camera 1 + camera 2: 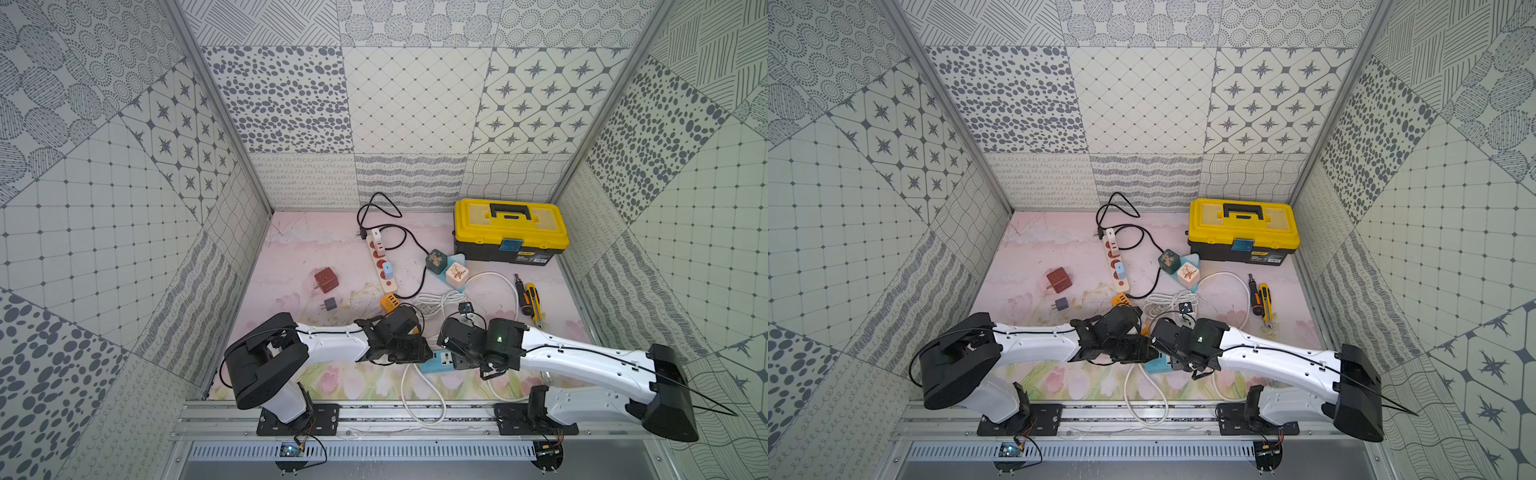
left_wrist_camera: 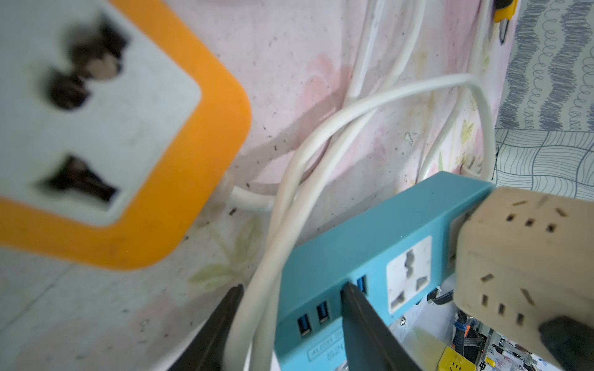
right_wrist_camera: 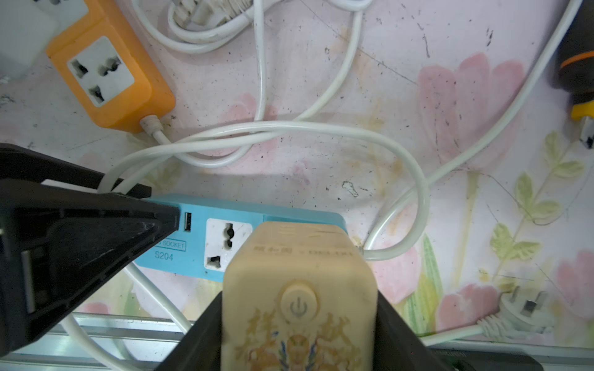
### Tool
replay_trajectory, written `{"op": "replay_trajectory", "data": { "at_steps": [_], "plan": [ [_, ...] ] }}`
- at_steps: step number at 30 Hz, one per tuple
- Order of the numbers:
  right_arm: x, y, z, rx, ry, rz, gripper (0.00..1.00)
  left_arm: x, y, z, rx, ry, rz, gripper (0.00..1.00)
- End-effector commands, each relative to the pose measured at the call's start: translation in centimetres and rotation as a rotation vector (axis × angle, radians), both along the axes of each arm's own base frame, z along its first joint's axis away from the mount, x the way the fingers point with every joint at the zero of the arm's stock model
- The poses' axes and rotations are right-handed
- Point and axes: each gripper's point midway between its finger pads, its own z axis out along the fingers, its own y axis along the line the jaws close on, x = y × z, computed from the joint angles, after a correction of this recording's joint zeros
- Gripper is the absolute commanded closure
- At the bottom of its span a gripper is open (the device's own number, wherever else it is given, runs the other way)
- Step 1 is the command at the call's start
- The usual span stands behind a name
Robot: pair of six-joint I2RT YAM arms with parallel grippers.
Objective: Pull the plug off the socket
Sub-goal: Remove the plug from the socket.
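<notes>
The blue socket strip lies near the table's front edge, between my two arms. The plug is a beige cube adapter with a power button. It sits against the strip's end outlet, and I cannot tell whether its pins are still seated. My right gripper is shut on the cube's two sides. My left gripper is shut across the strip's USB end, with the strip's white cable also between its fingers. In both top views the wrists hide the plug.
An orange socket block lies just behind the strip among looped white cables. Farther back are a white power strip, two decorated cubes, a yellow toolbox, a red cube, and a screwdriver and knife.
</notes>
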Motion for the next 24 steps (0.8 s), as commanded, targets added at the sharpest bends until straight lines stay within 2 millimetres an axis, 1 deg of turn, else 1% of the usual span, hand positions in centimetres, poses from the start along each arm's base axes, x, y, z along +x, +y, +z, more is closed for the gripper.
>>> {"op": "replay_trajectory", "data": {
  "at_steps": [1, 4, 7, 8, 10, 11, 13, 15, 17, 20, 22, 24],
  "plan": [
    [1.0, 1.3, 2.5, 0.087, -0.037, 0.025, 0.58, -0.4, 6.3, -4.4, 0.327, 0.013, 0.062, 0.48],
    [0.2, 1.1, 0.6, 0.091, 0.013, 0.033, 0.58, -0.3, 6.2, -4.2, 0.326, 0.007, 0.058, 0.48],
    [-1.5, 2.3, -2.3, 0.113, 0.099, 0.088, 0.59, -0.4, 6.3, -4.3, 0.337, 0.009, 0.051, 0.48],
    [-2.0, 2.3, -3.2, 0.095, 0.119, 0.102, 0.59, -0.4, 6.5, -4.3, 0.347, 0.010, 0.047, 0.48],
    [-2.4, 2.1, -4.1, 0.032, 0.134, 0.115, 0.59, -0.4, 6.9, -4.5, 0.373, 0.011, 0.042, 0.48],
    [-2.3, 2.1, -4.1, 0.003, 0.125, 0.124, 0.59, -0.5, 7.1, -4.6, 0.389, 0.012, 0.038, 0.48],
    [-1.8, 2.8, -3.5, -0.010, 0.098, 0.143, 0.58, -0.6, 7.5, -4.9, 0.417, 0.016, 0.031, 0.48],
    [-0.6, 3.1, -2.7, 0.008, 0.080, 0.116, 0.58, -0.7, 7.8, -5.1, 0.432, 0.017, 0.027, 0.48],
    [0.9, 2.8, -2.0, 0.028, 0.078, 0.074, 0.58, -0.8, 8.0, -5.2, 0.437, 0.020, 0.023, 0.48],
    [2.4, 1.8, -1.4, 0.077, 0.088, 0.021, 0.58, -0.8, 8.1, -5.5, 0.445, 0.017, 0.021, 0.48],
    [2.5, 1.6, -1.2, 0.142, 0.100, 0.012, 0.58, -0.7, 8.0, -5.6, 0.447, 0.019, 0.019, 0.48],
    [1.8, 1.7, -1.2, 0.184, 0.108, 0.038, 0.58, -0.8, 7.9, -5.6, 0.445, 0.020, 0.013, 0.48]
  ]
}}
